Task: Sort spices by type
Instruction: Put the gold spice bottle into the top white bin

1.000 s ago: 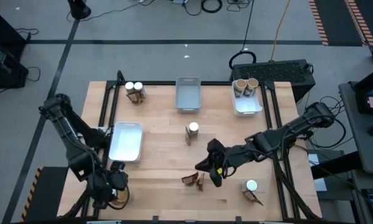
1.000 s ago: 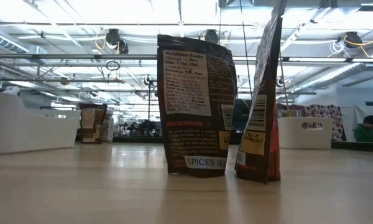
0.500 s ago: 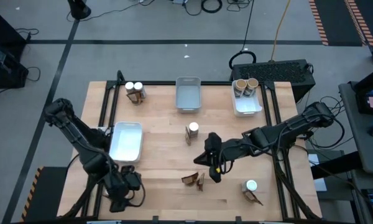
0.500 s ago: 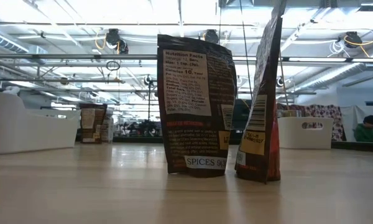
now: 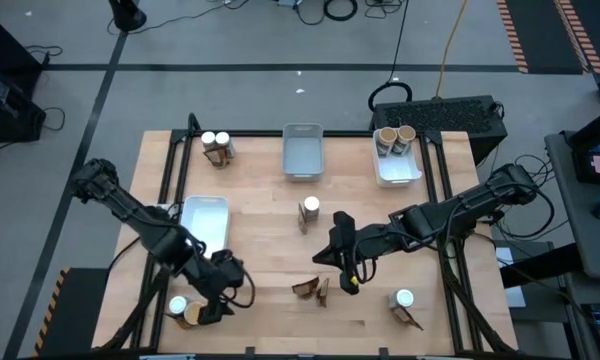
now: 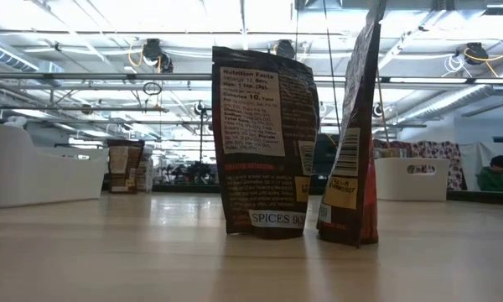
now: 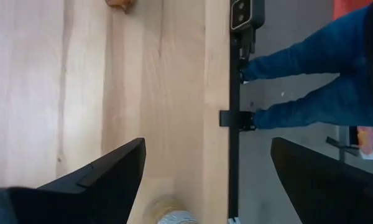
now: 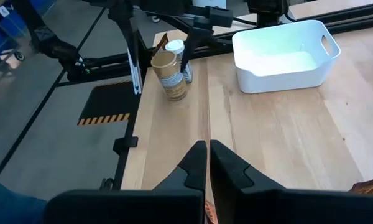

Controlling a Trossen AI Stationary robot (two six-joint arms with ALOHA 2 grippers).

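The left fingers (image 5: 209,304) stand spread wide with nothing between them. In the left wrist view bare worktop (image 7: 87,93), its black-railed edge and the floor beyond show between them, and the top of a tan-topped tub (image 7: 171,218) sits just short of the gap. A second ago these fingers were narrower and hung right over the front-left corner. Now they have swung clear of it, uncovering a white-capped jar (image 5: 178,304) and the tub (image 5: 193,316), which stand close together just beside them. I judge that something has just been set down there, so the left arm is free for its next pick. A jar beside a tub is still two kinds together, so that corner looks unsorted.

Beyond the worktop's edge, past the left fingers, a person's legs (image 7: 311,93) in blue trousers stand on the floor. A white tray (image 5: 202,228) lies near the fingers, toward the arm's base.

The right fingers (image 5: 346,276) are pressed shut on nothing and have drifted only slightly. Just beside them stand two dark packets (image 5: 311,289), and a jar with a packet beside it is a little farther off.

In the low view, the nearer packet (image 6: 264,143) reads "Nutrition Facts" and "SPICES". The other packet (image 6: 352,134) shows a barcode.
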